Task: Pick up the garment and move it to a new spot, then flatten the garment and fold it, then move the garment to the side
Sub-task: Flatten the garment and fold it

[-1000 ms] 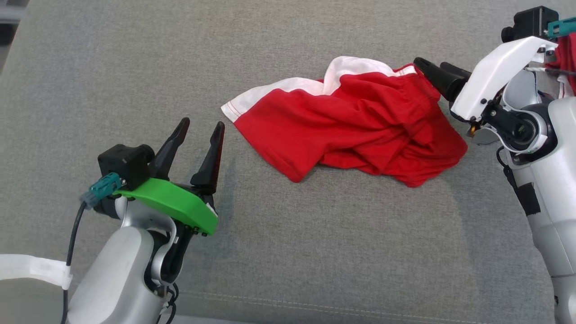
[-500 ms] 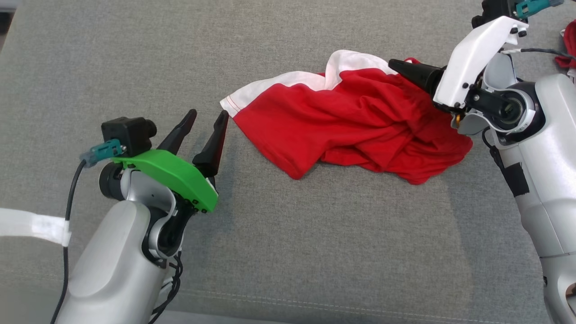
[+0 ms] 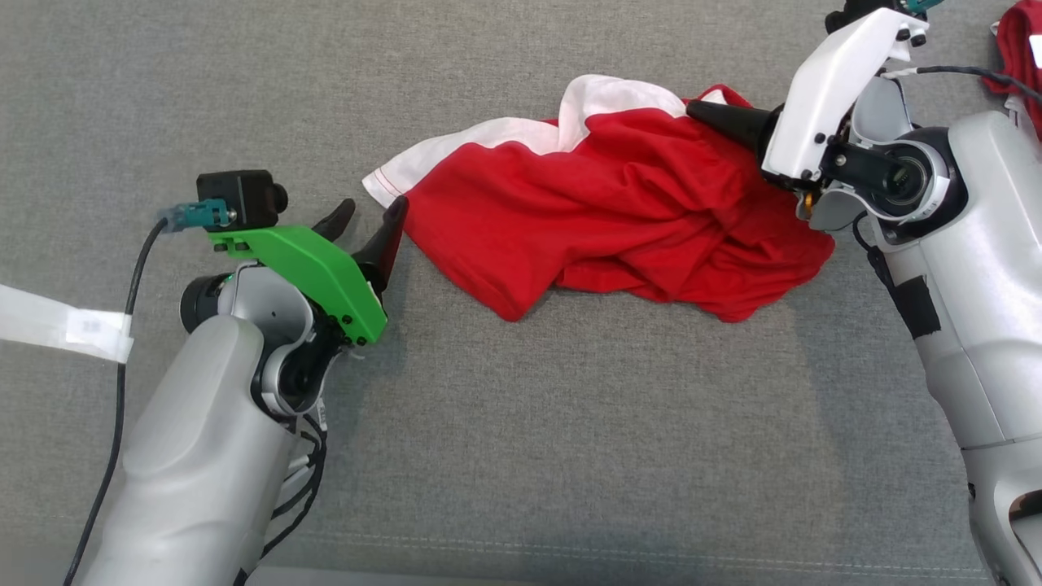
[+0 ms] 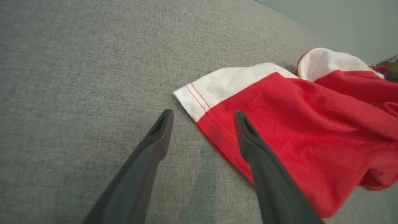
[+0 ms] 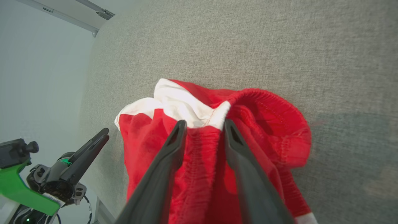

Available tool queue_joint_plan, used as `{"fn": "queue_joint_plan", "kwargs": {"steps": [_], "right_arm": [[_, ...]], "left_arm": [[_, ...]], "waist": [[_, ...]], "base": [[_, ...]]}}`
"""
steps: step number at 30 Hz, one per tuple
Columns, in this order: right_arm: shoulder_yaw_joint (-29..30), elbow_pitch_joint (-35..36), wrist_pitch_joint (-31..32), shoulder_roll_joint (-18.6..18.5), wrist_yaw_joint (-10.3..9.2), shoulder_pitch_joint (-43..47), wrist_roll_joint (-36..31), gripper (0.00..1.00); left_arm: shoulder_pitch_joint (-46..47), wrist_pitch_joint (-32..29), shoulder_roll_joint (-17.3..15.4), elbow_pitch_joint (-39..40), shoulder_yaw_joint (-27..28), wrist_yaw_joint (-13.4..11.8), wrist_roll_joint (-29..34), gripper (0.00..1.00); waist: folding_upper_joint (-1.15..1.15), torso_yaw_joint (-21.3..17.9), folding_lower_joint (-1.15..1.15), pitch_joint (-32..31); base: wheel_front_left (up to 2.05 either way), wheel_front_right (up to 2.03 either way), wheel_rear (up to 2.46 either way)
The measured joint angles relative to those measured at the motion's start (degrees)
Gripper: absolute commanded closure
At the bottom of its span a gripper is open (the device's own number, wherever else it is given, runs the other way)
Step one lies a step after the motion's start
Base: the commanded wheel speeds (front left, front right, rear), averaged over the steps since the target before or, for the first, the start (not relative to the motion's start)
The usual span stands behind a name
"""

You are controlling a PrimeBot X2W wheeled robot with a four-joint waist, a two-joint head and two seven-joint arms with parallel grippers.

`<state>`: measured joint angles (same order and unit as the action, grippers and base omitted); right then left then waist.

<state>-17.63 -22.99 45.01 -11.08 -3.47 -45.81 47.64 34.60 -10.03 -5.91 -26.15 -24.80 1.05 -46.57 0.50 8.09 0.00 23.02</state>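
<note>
While the right hand (image 5: 205, 123) sits half-narrowed astride the bunched waistband, its hold impossible to tell, and the left hand (image 4: 203, 112) is spread wide at the white hem corner, both should pinch deep before lifting the garment (image 3: 619, 212), which lies crumpled on the grey surface (image 3: 570, 456).

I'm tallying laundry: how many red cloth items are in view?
2. The red-and-white garment lies crumpled in the middle of the grey surface; a second red cloth sits at the head view's top right corner, mostly cut off, so more may be hidden there.
</note>
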Motion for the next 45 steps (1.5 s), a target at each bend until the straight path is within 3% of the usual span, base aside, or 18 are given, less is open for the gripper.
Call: {"fn": "queue_joint_plan", "kwargs": {"steps": [3, 11, 15, 16, 17, 18, 19, 32, 45], "right_arm": [[0.0, -0.5, 0.0, 0.0, 0.02, -0.5, 0.0, 0.46], [-0.5, -1.9, 0.0, 0.7, 0.98, -1.0, 0.4, 0.42], [-0.4, -2.4, -0.1, 0.5, 1.38, -1.7, 0.4, 0.54], [-0.4, -2.5, -0.1, 0.5, 1.48, -1.9, 0.4, 0.67], [-0.4, -2.6, -0.1, 0.5, 1.71, -1.9, 0.4, 0.78], [-0.4, -2.8, -0.1, 0.5, 1.96, -1.9, 0.4, 1.0], [-0.5, -3.3, -0.1, 0.6, 2.11, -1.9, 0.4, 1.0], [4.1, -3.7, -11.1, 0.2, 6.88, -2.7, 0.9, 1.0], [7.2, -1.2, -24.4, 0.2, 10.59, 0.1, 3.5, 1.0]], "left_arm": [[1.8, -1.0, 0.3, -2.5, -0.3, 0.0, 0.0, 0.0], [4.2, -2.1, 1.3, -8.0, 0.6, 0.0, -0.7, 0.0], [5.9, -2.1, 1.5, -9.4, 0.6, 1.1, -1.2, 0.0], [6.3, -2.1, 1.5, -9.9, 0.6, 1.5, -1.2, 0.2], [6.5, -2.1, 1.6, -10.3, 0.6, 1.7, -1.4, 0.49], [6.8, -2.1, 1.6, -10.6, 0.6, 1.9, -1.7, 0.95], [7.0, -2.1, 1.7, -11.5, 0.6, 2.0, -1.7, 1.0], [10.2, 4.4, 1.7, -13.5, 1.5, 4.6, -1.8, 1.0], [11.9, 13.2, -2.3, -7.0, 0.2, 6.1, 1.5, 1.0]], "waist": [[0.0, -0.3, 0.0, 0.4], [0.0, -1.1, 0.0, 0.8], [0.0, -1.5, 0.0, 0.9], [0.0, -1.5, 0.0, 0.9], [0.0, -1.6, 0.0, 0.9], [0.0, -1.6, 0.0, 0.9], [0.0, -1.7, 0.0, 0.9], [0.0, -1.1, 0.0, -2.0], [0.0, -0.9, 0.0, -8.2]], "base": [[0.0, 0.0, 0.0], [0.0, 0.0, 0.0], [0.0, 0.0, 0.0], [0.0, 0.0, 0.0], [0.0, 0.0, 0.0], [0.0, 0.0, 0.0], [0.0, 0.0, 0.0], [0.0, 0.0, 0.0], [0.0, 0.0, 0.0]]}}
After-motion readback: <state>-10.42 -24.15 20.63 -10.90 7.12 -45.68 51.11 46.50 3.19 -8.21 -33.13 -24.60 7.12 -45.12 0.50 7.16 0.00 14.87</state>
